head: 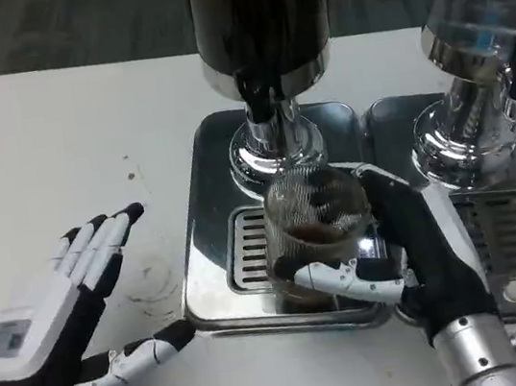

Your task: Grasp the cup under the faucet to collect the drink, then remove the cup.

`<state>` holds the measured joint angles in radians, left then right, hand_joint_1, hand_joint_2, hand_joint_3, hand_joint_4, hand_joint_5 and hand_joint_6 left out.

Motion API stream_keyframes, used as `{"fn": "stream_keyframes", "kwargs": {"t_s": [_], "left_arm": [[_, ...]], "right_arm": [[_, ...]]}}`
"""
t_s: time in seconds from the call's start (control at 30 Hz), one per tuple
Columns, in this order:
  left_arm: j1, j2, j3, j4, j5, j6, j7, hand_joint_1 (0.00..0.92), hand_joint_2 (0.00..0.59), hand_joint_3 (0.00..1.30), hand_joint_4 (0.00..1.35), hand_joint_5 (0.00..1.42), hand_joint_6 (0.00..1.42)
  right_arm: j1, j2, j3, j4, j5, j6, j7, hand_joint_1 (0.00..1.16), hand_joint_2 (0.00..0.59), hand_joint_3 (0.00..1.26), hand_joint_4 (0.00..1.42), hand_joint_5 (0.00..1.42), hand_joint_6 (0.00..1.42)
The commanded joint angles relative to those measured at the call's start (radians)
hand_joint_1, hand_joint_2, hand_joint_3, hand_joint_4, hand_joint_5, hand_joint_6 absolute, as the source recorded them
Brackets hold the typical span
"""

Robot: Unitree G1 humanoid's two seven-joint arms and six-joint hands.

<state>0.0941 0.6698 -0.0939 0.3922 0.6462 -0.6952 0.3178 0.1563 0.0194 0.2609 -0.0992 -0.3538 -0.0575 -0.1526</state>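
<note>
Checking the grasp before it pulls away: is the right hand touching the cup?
Touching. The head view shows the right hand wrapped around the cup, its thumb across the front wall.

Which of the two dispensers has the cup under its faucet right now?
The dark dispenser, on the left. The right robot hand holds the cup over its tray; the clear dispenser has none.
</note>
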Motion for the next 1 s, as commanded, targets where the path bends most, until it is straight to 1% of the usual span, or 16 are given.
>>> {"fn": "stream_keyframes", "kwargs": {"t_s": [0.03, 0.13, 0.2, 0.4, 0.5, 0.6, 0.87, 1.0], "left_arm": [[0.049, 0.037, 0.011, -0.055, 0.031, 0.012, -0.002, 0.000, 0.143, 0.00, 0.00, 0.00, 0.00], [0.066, 0.042, 0.016, -0.058, 0.041, 0.012, 0.012, 0.000, 0.145, 0.00, 0.00, 0.00, 0.00], [0.069, 0.041, 0.016, -0.053, 0.040, 0.012, 0.013, 0.000, 0.145, 0.00, 0.00, 0.00, 0.00], [0.065, 0.033, 0.002, -0.042, 0.032, 0.013, -0.005, 0.000, 0.146, 0.00, 0.00, 0.00, 0.00], [0.070, 0.036, -0.001, -0.047, 0.040, 0.013, -0.002, 0.000, 0.143, 0.00, 0.00, 0.00, 0.00], [0.077, 0.039, 0.002, -0.053, 0.049, 0.016, 0.007, 0.000, 0.142, 0.00, 0.00, 0.00, 0.00], [0.120, 0.046, 0.012, -0.078, 0.066, 0.024, 0.018, 0.000, 0.141, 0.00, 0.00, 0.00, 0.00], [0.152, 0.047, 0.022, -0.106, 0.078, 0.026, 0.024, 0.000, 0.144, 0.00, 0.00, 0.00, 0.00]], "right_arm": [[0.040, -0.003, 0.012, -0.064, 0.020, -0.037, 0.016, 0.96, 0.191, 0.58, 0.69, 0.77, 0.89], [0.070, -0.008, 0.018, -0.087, 0.022, -0.041, 0.019, 0.96, 0.191, 0.58, 0.70, 0.77, 0.90], [0.079, -0.013, 0.022, -0.095, 0.003, -0.039, 0.009, 0.96, 0.192, 0.58, 0.70, 0.78, 0.90], [0.061, -0.010, 0.019, -0.085, 0.002, -0.031, 0.007, 0.96, 0.196, 0.58, 0.70, 0.78, 0.92], [0.058, -0.022, 0.024, -0.114, -0.016, -0.016, 0.021, 0.96, 0.196, 0.58, 0.70, 0.78, 0.92], [0.060, -0.032, 0.024, -0.133, -0.020, -0.005, 0.038, 0.96, 0.196, 0.58, 0.70, 0.77, 0.92], [0.106, -0.069, 0.033, -0.215, -0.042, 0.015, 0.081, 0.96, 0.196, 0.58, 0.70, 0.77, 0.93], [0.131, -0.085, 0.049, -0.256, -0.061, 0.018, 0.100, 0.96, 0.196, 0.58, 0.70, 0.77, 0.93]]}}
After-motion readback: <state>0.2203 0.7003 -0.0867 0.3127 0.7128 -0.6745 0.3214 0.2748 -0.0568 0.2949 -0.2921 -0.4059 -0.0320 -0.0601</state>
